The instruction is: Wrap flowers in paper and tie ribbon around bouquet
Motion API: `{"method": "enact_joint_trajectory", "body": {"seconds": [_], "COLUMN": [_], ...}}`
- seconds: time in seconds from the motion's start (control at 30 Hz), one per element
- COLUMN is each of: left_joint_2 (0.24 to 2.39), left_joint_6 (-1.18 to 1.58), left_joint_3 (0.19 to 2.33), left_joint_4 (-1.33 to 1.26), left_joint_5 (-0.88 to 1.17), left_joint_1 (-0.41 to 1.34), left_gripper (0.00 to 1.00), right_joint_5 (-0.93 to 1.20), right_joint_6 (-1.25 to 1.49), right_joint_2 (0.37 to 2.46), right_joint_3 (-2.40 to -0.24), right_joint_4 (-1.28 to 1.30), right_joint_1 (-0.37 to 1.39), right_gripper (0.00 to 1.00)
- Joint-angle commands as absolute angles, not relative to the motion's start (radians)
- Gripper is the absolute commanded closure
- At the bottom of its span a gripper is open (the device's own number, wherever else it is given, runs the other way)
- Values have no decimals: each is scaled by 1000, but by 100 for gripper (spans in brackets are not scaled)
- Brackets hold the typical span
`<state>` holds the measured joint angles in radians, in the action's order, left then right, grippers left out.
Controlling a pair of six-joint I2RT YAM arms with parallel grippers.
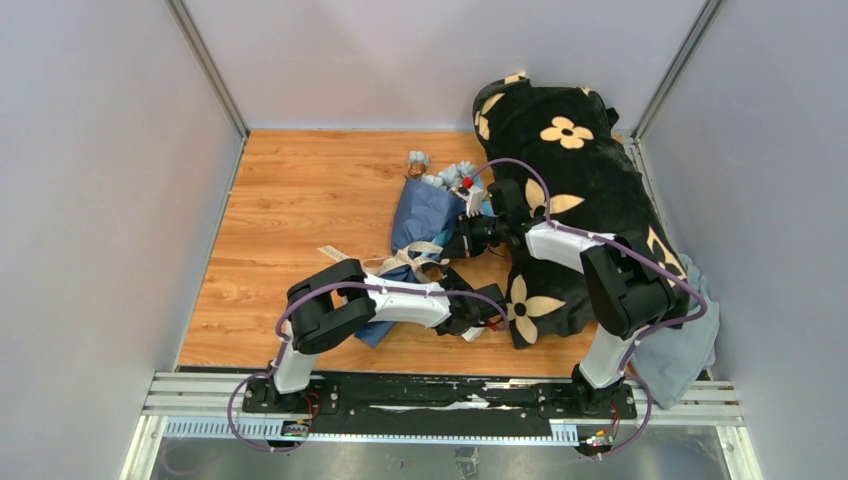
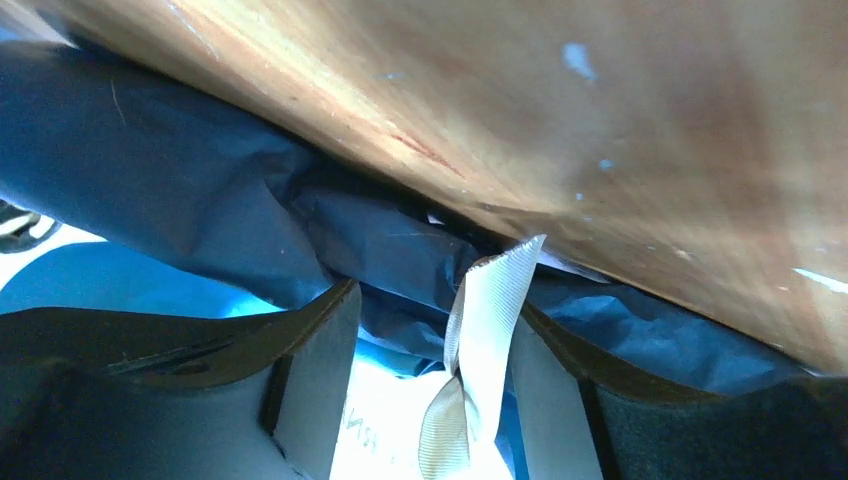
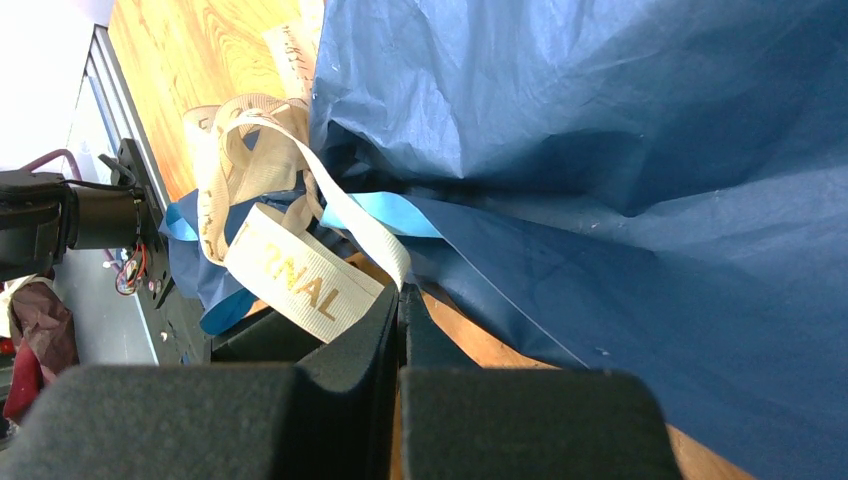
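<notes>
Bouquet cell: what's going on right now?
The bouquet lies wrapped in navy paper on the table, flowers pointing away from the arms. The right gripper is shut, pinching a strand of the cream ribbon beside the paper. The left gripper is open at the bouquet's narrow end, a loose ribbon end hanging between its jaws. Ribbon looks looped but not tidily tied.

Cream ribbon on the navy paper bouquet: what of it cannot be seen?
Top view: the flat cream ribbon's knot, if any, is too small; the left arm partly hides the navy paper bouquet's narrow end.
Left wrist view: bottom edge cuts the ribbon strip off.
Right wrist view: folds hide its printed word's beginning.
</notes>
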<state>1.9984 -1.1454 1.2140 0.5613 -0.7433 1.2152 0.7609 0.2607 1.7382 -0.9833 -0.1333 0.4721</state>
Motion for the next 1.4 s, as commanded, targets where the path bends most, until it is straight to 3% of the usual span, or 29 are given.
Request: {"method": "enact_joint_trajectory", "body": {"seconds": [0.0,0.07,0.1,0.2,0.5,0.8,1.07,1.37], "left_joint_2": [2047,2048,2047,2037,1896,1653,1376,1167], "left_joint_6": [-1196,-1193,-1185,-1128,-866,-776,-1014,-1317], "left_joint_3": [1160,1154,1155,1191,1487,1449,1136,762], "left_joint_4": [610,615,621,679,941,1088,1087,954], "left_joint_5": [-827,-830,-824,-780,-468,-211,-9,12], "left_joint_1": [1184,1183,1183,1184,1176,1070,813,767], "left_gripper": [40,52,68,100,100,100,100,100], "right_joint_5": [781,782,782,781,782,788,780,757], "right_joint_6": [236,238,237,236,239,239,250,237], "right_joint_2": [1713,1713,1713,1714,1709,1688,1672,1664], "right_joint_3": [-992,-993,-994,-993,-1002,-982,-937,-906], "right_joint_4": [-111,-111,-110,-106,-97,-91,-94,-68], "right_joint_1": [488,488,488,487,487,498,541,549], "right_gripper": [100,100,100,100,100,100,100,100]}}
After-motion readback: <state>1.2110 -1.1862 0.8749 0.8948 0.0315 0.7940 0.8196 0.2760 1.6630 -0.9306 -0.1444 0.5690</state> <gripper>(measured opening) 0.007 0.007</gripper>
